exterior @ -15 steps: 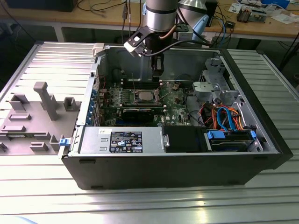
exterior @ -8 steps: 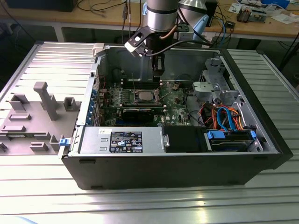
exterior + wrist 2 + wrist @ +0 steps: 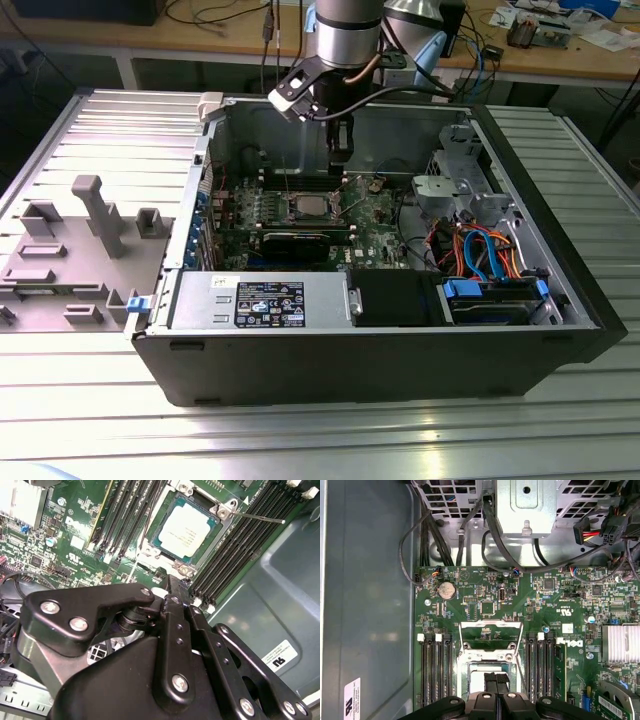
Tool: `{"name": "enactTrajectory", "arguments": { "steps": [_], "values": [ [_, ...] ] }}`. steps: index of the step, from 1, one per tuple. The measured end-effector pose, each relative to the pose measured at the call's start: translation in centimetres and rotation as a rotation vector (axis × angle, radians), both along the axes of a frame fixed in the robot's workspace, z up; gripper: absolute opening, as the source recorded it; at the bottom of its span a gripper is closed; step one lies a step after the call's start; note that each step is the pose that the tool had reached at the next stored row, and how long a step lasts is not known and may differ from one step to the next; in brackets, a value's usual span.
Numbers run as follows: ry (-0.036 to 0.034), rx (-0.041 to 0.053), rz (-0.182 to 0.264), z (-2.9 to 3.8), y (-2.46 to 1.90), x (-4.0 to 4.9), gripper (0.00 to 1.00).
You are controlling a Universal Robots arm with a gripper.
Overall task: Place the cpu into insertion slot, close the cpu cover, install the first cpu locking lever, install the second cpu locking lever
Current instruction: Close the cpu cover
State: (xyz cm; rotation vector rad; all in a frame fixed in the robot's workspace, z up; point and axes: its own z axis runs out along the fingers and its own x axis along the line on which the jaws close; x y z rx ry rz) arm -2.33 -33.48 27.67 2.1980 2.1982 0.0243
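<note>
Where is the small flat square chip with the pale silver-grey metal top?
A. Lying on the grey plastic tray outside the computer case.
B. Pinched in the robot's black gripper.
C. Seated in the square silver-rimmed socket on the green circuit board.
C: in the second wrist view the pale square chip lies flat inside the silver-rimmed socket, beyond the tips of the black gripper.
</note>
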Motion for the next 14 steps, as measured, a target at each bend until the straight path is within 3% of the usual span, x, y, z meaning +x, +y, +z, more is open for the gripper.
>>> {"name": "enactTrajectory", "arguments": {
  "steps": [14],
  "values": [
    [0.0, 0.0, 0.0, 0.0, 0.0, 0.34, 0.11]
  ]
}}
